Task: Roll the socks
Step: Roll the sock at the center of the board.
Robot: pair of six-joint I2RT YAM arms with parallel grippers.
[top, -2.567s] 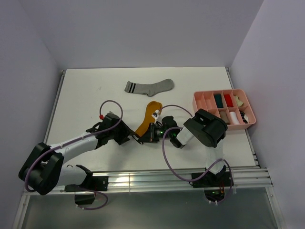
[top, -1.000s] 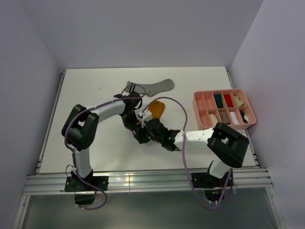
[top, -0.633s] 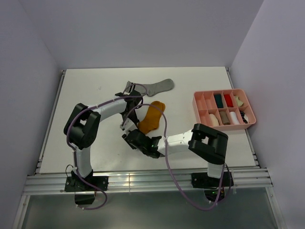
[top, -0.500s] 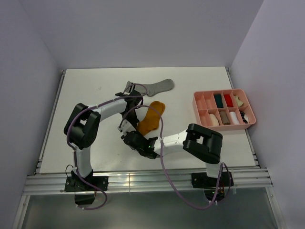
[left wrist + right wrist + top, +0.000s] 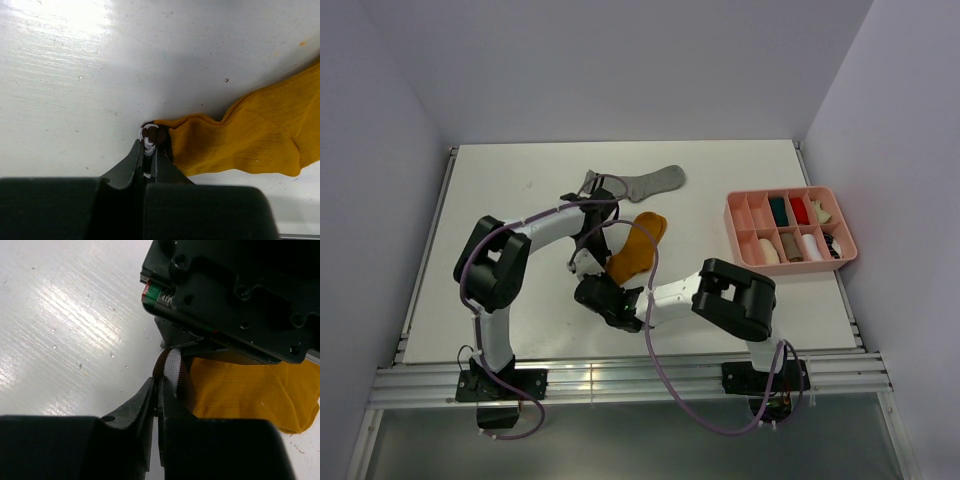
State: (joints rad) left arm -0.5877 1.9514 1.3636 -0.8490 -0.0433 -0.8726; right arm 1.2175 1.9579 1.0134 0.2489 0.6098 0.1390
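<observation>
Where lavender walls (image 5: 620,70) box the white table (image 5: 500,190), left gripper (image 5: 150,142) and right gripper (image 5: 159,390) clamp the mustard sock (image 5: 250,135); tray (image 5: 790,266) at three o'clock.

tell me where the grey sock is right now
In the top external view, the grey sock lies at the far middle of the table, just beyond the mustard sock and left of the pink tray.

a robot lab test cell: plain lavender walls (image 5: 620,70) box in a white table (image 5: 500,200), aluminium rail (image 5: 620,378) at 6 o'clock.
</observation>
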